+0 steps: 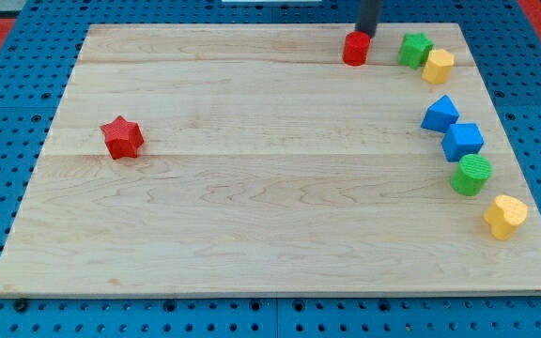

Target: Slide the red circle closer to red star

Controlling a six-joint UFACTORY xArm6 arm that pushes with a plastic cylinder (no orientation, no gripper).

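The red circle (355,49) is a small red cylinder near the view's top edge of the wooden board, right of centre. The red star (122,138) lies far off at the view's left, lower down. My tip (364,35) comes down from the view's top and stands right behind the red circle, at its upper right side, touching or nearly touching it.
A green star-like block (415,49) and a yellow block (438,67) sit right of the red circle. Down the right side lie a blue triangle (440,115), a blue block (462,142), a green cylinder (471,175) and a yellow heart (504,217). The wooden board (270,225) ends close behind the red circle.
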